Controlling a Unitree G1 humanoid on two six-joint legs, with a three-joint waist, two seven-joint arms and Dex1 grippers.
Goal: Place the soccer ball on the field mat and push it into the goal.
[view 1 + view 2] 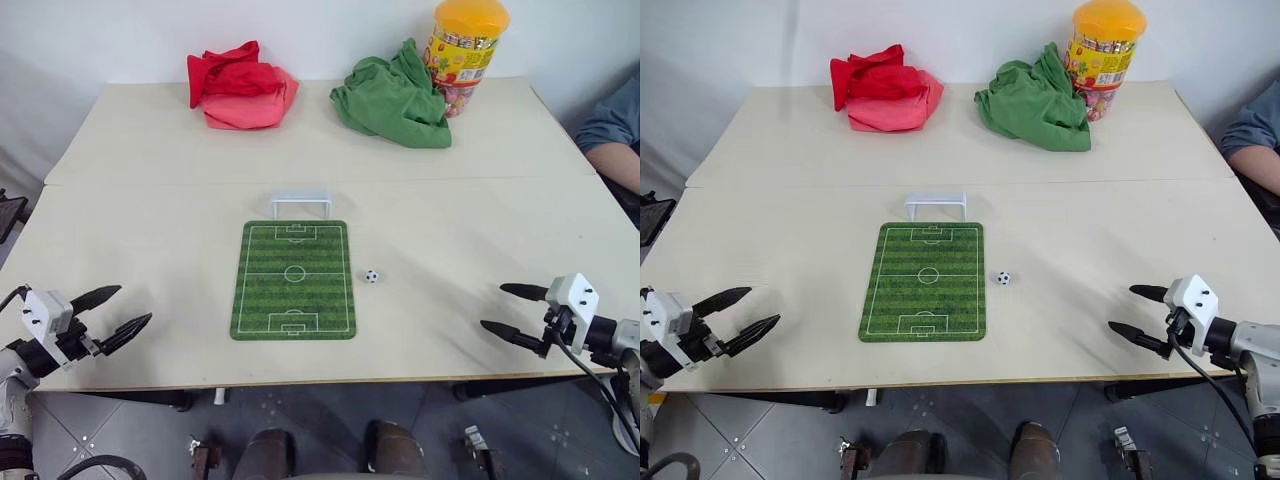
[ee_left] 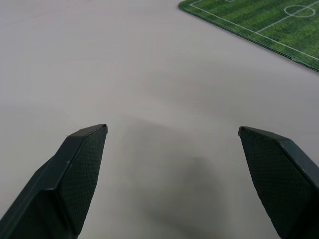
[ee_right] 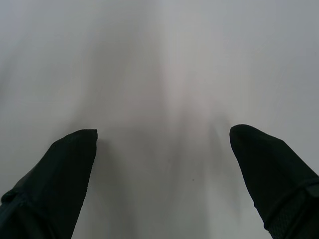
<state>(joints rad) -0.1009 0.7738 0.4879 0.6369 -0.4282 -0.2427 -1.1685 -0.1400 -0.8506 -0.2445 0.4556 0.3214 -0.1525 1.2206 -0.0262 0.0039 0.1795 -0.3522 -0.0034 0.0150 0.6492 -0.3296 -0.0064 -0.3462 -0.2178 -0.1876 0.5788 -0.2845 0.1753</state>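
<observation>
Pale and wide, the table has a white wall behind it. Near the middle lies the mat, flat and green with white lines like a real pitch. It lies lengthwise away from the robot, so a push along it goes toward the far end. The goal stands just past that far end, on the bare table, with its open side facing the mat. That is a good spot, I think, because a ball rolled up the mat would go right in.

The ball is not on the mat yet. It sits on the table just beside the mat's right edge, about halfway along. It is tiny and round, so it may roll away if it gets bumped.

The left gripper hangs at the near left edge of the table, spread wide and holding nothing. The right gripper hangs at the near right edge, also spread wide and holding nothing. Both are well apart from the ball. The right one is on the ball's side, so it looks like the better one to fetch it.

At the back lie a red cloth and a green cloth, with a jar beside them. A person's arm shows at the right edge.
</observation>
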